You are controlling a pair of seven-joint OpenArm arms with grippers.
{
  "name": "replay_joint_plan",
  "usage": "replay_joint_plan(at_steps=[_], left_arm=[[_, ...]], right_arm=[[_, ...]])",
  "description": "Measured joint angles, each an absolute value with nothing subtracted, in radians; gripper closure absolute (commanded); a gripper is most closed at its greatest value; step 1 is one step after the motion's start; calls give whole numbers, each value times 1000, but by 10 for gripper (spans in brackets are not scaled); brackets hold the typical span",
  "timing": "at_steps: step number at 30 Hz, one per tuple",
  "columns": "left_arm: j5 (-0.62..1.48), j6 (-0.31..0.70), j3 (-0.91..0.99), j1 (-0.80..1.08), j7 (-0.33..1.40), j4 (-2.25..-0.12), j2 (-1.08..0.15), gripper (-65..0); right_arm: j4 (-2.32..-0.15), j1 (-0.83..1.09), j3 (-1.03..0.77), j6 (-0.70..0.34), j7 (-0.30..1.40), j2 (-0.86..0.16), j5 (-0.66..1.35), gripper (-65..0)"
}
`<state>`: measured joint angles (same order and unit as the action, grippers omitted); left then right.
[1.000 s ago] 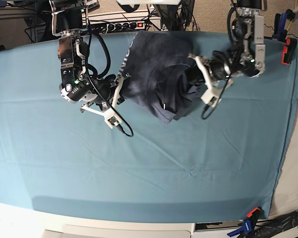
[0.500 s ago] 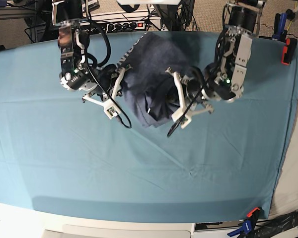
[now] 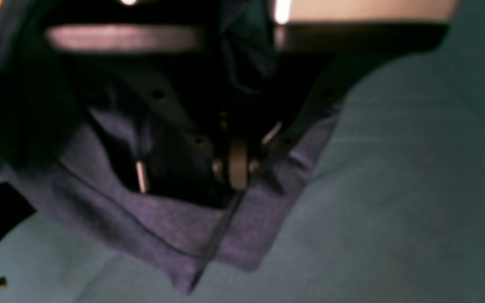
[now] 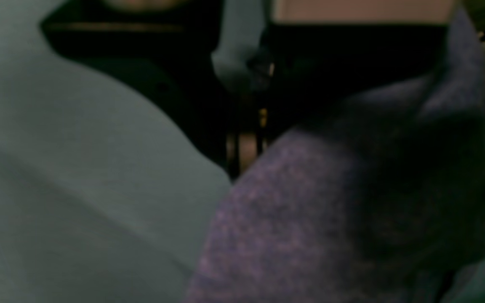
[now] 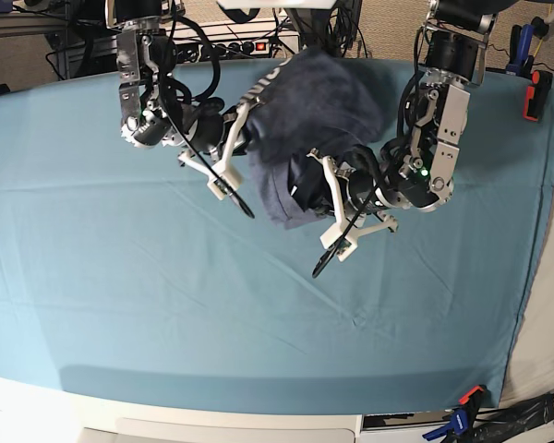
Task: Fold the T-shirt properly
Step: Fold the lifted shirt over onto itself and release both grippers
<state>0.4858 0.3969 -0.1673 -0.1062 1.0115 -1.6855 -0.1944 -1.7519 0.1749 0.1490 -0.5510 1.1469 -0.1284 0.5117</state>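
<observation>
Shirt: my soft, limp heathered blue-grey cotton T-shirt [image 5: 305, 111] is bunched near the table's far edge.
Grip: left gripper [image 5: 300, 189] and right gripper [image 5: 249, 138] both clamp its fabric; I'd hold hems.

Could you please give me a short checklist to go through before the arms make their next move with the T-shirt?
1. Left gripper shut on the T-shirt: ok, cloth runs between its jaws in the left wrist view.
2. Right gripper shut on the T-shirt: ok, jaws closed at the shirt's edge.
3. Shirt spread flat: not ok, it hangs bunched between the arms.
4. White lettering facing down: cannot tell, only a strip shows.
5. Table cloth smooth in front: ok apart from a small wrinkle.
</observation>
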Motion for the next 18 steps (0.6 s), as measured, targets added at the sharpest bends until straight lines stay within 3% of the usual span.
replay_joint_plan(at_steps=[10,18], left_arm=[[483,400,-167,-200,1065,-1686,-200,0],[464,374,-136,-228,1110,-1686,-306,0]], right_arm=[[-1741,186,155,-584,1181,-52,548,0],[-1739,144,158,-592,1203,-58,510,0]])
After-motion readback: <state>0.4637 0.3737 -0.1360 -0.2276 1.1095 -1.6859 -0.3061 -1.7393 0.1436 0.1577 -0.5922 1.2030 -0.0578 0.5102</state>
